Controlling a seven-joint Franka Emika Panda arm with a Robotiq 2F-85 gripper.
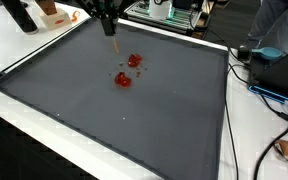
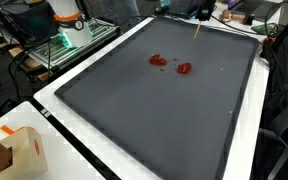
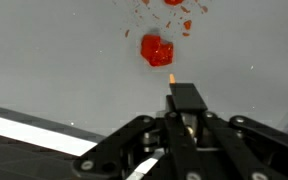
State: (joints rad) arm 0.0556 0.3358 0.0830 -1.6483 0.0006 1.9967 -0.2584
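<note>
Red lumps point(image 1: 123, 79) lie on the grey mat point(image 1: 174, 130), toward its far side, with small crumbs point(image 3: 187, 28) scattered around them. Your end effector point(image 3: 184, 122) is clamped narrow on a thin stick point(image 3: 172, 78), whose tip points at the nearest lump and hangs well above it. If you press down steeply, the stick could well slip in the grip, or drag red across the mat

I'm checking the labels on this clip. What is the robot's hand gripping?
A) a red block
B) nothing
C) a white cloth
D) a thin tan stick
D: in the wrist view the hand is shut on a thin tan stick, whose tip points toward the red lump on the grey mat.
</note>
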